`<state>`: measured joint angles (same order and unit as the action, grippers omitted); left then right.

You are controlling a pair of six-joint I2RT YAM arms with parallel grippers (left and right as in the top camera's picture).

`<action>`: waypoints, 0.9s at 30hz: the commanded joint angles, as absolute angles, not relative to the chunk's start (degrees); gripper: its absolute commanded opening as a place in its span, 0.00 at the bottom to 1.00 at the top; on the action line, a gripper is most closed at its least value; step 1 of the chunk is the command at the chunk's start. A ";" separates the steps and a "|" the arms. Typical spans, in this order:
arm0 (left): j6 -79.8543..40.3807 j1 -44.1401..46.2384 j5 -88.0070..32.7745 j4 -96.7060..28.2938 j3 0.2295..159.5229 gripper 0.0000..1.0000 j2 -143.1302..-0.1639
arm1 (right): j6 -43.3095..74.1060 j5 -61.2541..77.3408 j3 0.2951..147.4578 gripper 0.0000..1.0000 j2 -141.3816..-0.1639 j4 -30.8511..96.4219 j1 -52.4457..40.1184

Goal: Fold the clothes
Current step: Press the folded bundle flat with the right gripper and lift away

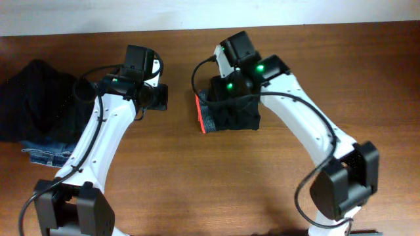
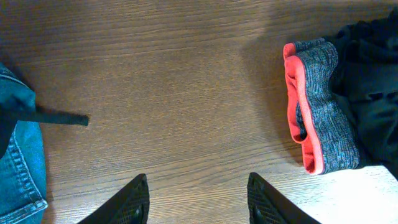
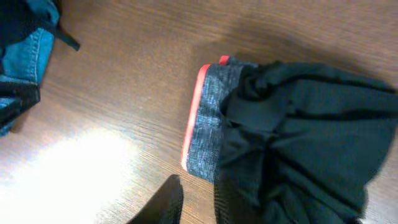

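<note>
The clothes [image 1: 230, 113] lie as a compact folded black bundle at the table's middle, with the red and grey waistband [image 2: 317, 118] along the left edge. The right wrist view shows the same bundle [image 3: 298, 137] with loose black folds on top. My right gripper [image 3: 198, 200] hovers over the bundle's left side. Its jaws are narrowly apart, with bare wood between them, and the right finger blends into the dark cloth. My left gripper [image 2: 198, 186] stands open over bare wood to the left of the waistband, holding nothing.
A bunched plain black garment [image 1: 36, 98] lies at the far left, on top of blue jeans [image 1: 49, 154]. The jeans [image 2: 18, 162] also show at the left edge of the left wrist view, with a black strap [image 2: 56, 118] running out across the wood.
</note>
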<state>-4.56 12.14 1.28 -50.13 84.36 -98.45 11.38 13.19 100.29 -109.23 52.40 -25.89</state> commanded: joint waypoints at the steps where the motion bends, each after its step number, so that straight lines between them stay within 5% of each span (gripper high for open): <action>1: -5.28 12.32 0.36 -50.00 85.76 0.51 -96.95 | 11.62 9.50 100.29 0.10 -110.02 54.00 -23.11; 2: -5.28 12.32 0.36 -50.00 85.76 0.51 -96.95 | 12.34 8.01 100.22 0.04 -110.41 54.06 -22.28; 14: -5.28 12.32 0.19 -50.02 85.76 0.51 -96.95 | 16.97 24.99 97.65 0.04 -124.09 46.85 -20.60; 23: -5.30 12.32 -0.69 -50.02 85.76 0.51 -96.95 | 17.06 18.65 97.65 0.04 -130.37 44.27 -25.54; 27: -5.28 12.32 -1.19 -50.02 85.76 0.51 -96.95 | 16.29 20.95 97.71 0.23 -131.46 45.28 -24.93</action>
